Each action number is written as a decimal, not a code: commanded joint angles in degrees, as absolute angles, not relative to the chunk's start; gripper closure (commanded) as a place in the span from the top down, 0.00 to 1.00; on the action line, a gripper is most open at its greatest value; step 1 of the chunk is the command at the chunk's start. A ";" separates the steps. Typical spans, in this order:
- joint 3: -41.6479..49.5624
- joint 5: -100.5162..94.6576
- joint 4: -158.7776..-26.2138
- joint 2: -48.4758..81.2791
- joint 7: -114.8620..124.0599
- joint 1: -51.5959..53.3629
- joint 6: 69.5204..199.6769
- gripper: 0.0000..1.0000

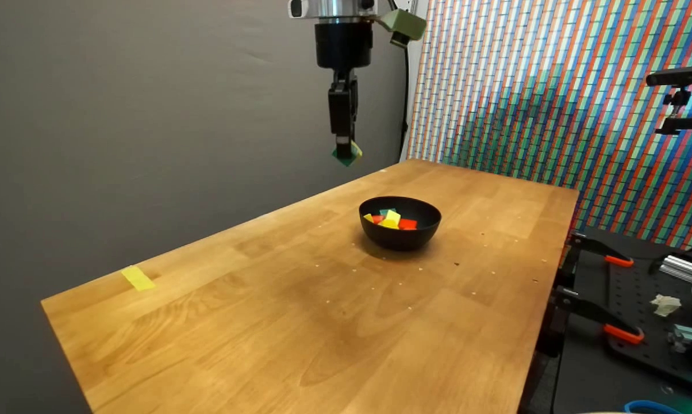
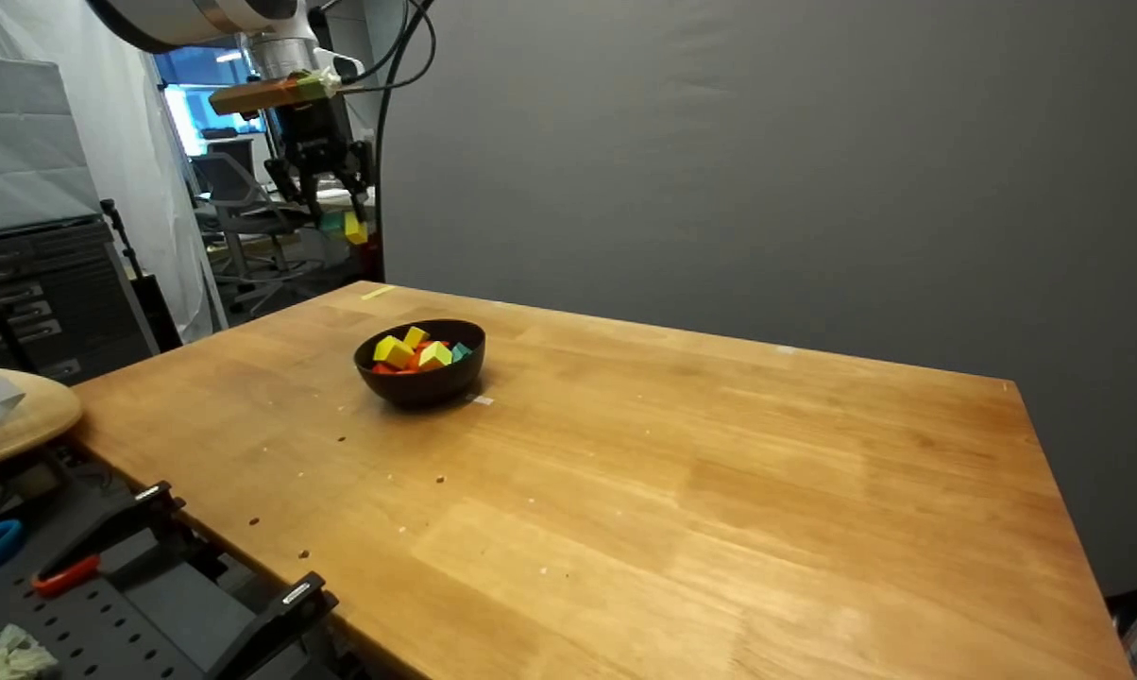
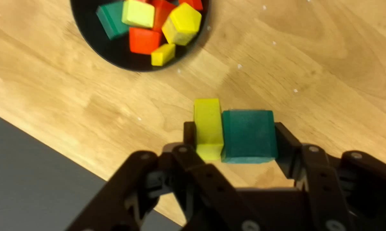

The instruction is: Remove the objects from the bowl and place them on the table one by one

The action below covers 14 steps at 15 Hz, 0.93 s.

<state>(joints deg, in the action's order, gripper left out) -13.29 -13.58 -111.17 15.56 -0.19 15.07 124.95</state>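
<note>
- Blocks (image 3: 144, 40): I see a heap of them in the bowl (image 2: 422, 387), and two more up in my claw (image 3: 235, 139).
- Claw: I have it clamped on both of those at once, a yellow block (image 3: 208, 125) and a green block (image 3: 250, 134), side by side between the jaws.
- Those two hang in the air above the table (image 1: 323, 333), higher than the bowl in both exterior views.
- Bowl: black and upright, standing on the table; my wrist view catches it, partly cut off by the top edge.
- Inside it I make out red, yellow and green. From the wrist, a pale yellow block (image 3: 138, 13) overlaps a green one (image 3: 112, 20), and a small yellow piece (image 3: 163, 54) lies close to the rim on my claw's side.
- Tape (image 1: 138, 278): a flat yellow strip lying on the table near one edge, well apart from the bowl in an exterior view.
- Clamps (image 1: 596, 245): black, with orange-red grips, along the table's edge.
- Behind the table I get a grey wall (image 1: 150, 115) in both exterior views, plus a striped sheet (image 1: 553, 103) in an exterior view.
</note>
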 commanded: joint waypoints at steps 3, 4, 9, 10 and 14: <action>-13.32 -12.98 -95.97 33.50 -3.57 18.38 124.41 0.34; -12.99 -12.85 -93.65 36.24 -3.55 18.85 123.82 0.34; -12.15 -11.84 -84.70 46.11 -3.16 20.10 121.29 0.71; -11.85 -12.06 -83.66 46.69 -3.02 20.42 119.61 0.85; -10.68 -12.27 -82.67 43.27 -1.17 20.63 109.70 1.00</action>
<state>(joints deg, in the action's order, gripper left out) -12.27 -13.31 -85.21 45.83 -1.73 19.54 117.12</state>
